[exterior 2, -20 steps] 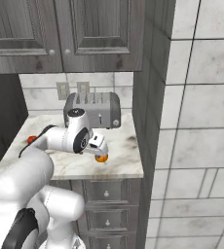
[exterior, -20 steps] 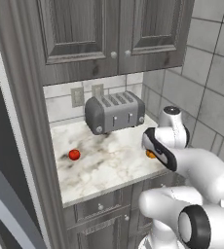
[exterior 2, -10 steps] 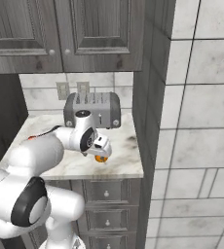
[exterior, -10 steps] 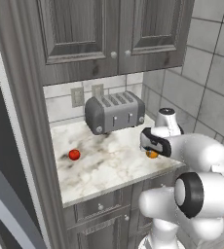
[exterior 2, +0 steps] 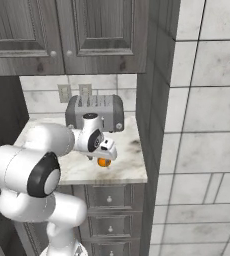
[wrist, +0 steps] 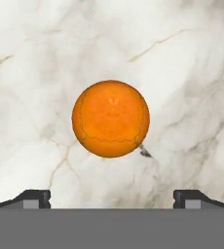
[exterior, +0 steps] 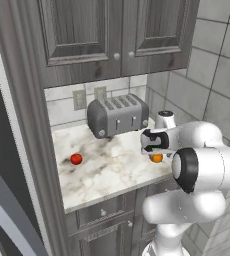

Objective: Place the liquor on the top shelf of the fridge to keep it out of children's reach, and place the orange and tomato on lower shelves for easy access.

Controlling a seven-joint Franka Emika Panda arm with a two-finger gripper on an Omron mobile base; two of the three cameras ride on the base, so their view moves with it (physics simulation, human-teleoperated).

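The orange (wrist: 110, 118) lies on the marble counter (exterior: 112, 170) near its right front corner, also seen as the orange (exterior: 157, 158) and the orange (exterior 2: 104, 162). My gripper (wrist: 111, 199) hangs directly above it, open, one fingertip on each side and nothing between them. From the base, the gripper (exterior: 156, 151) points down just over the fruit, as does the gripper (exterior 2: 105, 155). The tomato (exterior: 76, 159) rests apart at the counter's left. The liquor and the fridge's shelves are out of view.
A silver toaster (exterior: 118, 116) stands at the back of the counter, just behind my hand. Grey wall cabinets (exterior: 112, 35) hang overhead. A tiled wall (exterior 2: 197, 125) closes off the right side. A tall dark panel (exterior: 2, 150) borders the counter's left.
The arm has folded and swung, its elbow now higher in front, and the hand has shifted slightly left above the orange. Orange and tomato have not moved; the jaws stayed open.
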